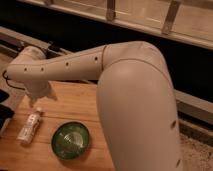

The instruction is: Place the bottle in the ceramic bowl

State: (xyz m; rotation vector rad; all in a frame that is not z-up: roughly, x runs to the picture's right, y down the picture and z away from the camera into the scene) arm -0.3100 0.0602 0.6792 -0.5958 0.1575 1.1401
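Observation:
The bottle (29, 126), slim and whitish with a white cap, lies on its side on the wooden table (75, 105) at the left. The green ceramic bowl (71, 141) sits just to its right, with nothing in it. My gripper (37, 101) hangs from the white wrist right above the bottle's capped end, open and holding nothing. Most of it is hidden behind the wrist. The big white arm fills the middle and right of the camera view.
A black cable (7, 80) runs off the table's far left corner. A dark object (5, 114) sits at the left edge beside the bottle. Behind the table runs a dark wall with a pale rail (150, 25).

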